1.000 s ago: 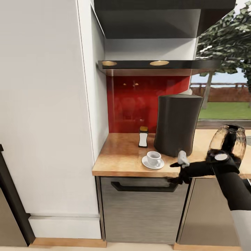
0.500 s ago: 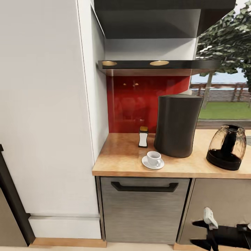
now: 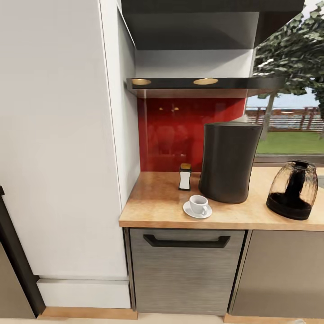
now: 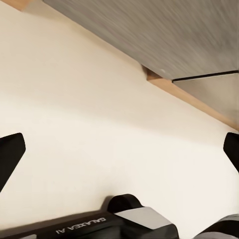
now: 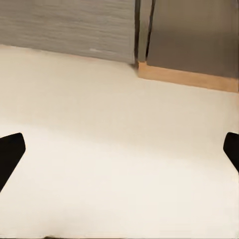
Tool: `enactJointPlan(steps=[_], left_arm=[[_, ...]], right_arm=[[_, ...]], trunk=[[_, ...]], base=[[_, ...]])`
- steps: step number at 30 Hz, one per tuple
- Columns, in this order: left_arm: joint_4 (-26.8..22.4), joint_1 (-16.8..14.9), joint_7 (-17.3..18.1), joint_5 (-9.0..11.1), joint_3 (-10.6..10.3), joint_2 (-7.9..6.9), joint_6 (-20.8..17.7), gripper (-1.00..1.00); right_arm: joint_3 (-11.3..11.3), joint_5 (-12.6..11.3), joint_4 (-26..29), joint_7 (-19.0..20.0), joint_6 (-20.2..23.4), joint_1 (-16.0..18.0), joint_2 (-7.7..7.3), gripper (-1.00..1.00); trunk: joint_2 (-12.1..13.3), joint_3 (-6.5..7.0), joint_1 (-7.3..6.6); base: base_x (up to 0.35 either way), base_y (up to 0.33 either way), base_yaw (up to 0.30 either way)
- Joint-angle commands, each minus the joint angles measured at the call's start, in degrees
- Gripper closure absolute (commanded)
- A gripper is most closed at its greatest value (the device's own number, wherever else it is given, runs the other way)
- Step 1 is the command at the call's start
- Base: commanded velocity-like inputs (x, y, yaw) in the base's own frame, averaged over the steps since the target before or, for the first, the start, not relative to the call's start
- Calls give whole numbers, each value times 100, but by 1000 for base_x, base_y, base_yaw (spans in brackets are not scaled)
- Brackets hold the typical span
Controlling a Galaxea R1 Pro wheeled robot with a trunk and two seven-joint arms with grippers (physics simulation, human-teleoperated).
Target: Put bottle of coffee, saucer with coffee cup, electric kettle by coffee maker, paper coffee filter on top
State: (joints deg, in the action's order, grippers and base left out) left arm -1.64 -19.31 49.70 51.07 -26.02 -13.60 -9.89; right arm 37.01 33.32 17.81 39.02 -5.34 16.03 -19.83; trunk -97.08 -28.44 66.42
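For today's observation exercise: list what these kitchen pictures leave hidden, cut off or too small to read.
- Top of the coffee maker, head view: seen from just above its rim, so it shows only as a thin sliver.
- Bottle of coffee, head view: label too small to read.
- Electric kettle, head view: black base hides the counter behind it.

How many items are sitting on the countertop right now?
5. The bottle of coffee stands near the red backsplash, the coffee maker beside it, the coffee cup on the saucer in front, the electric kettle at the right. Something may hide behind the coffee maker.
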Motion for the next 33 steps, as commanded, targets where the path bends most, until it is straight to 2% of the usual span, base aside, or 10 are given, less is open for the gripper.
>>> enactJointPlan(steps=[1, 3, 5, 6, 10, 11, 17, 33], left_arm=[[-2, -3, 15, 61, -35, 0, -57, -100], [-3, -2, -3, 61, -35, 4, -57, -100], [-3, -2, -46, 61, -35, 8, -57, -100], [-3, -2, -55, 61, -35, 11, -57, -100], [-3, -2, -82, 61, -35, 27, -57, -100], [-3, -2, -89, 61, -35, 36, -57, -100], [-3, -2, -92, 61, -35, 42, -57, -100], [-3, -2, -92, 61, -35, 42, -57, -100]], right_arm=[[44, 53, -86, -226, -44, 7, 6, -100], [44, 23, -352, -1258, -57, 6, 32, -100], [48, 14, -433, -1680, -61, 6, 101, -100], [50, 11, -444, -1738, -63, 6, 114, -100], [43, -4, -472, -1896, -65, 6, 168, -100], [37, -8, -476, -1938, -64, 6, 251, -100], [22, 36, -486, -1975, -77, 6, 335, -100], [17, 52, -489, -1980, -85, 6, 366, -100]], trunk=[[-3, -6, -1], [-3, -6, -1], [-3, -6, -1], [-3, -6, -1], [-3, -6, -1], [-3, -6, -1], [-3, -6, -1], [638, 268, -352]], base=[[0, 0, 0], [0, 0, 0], [0, 0, 0], [0, 0, 0], [0, 0, 0], [0, 0, 0], [0, 0, 0], [0, 0, 0]])
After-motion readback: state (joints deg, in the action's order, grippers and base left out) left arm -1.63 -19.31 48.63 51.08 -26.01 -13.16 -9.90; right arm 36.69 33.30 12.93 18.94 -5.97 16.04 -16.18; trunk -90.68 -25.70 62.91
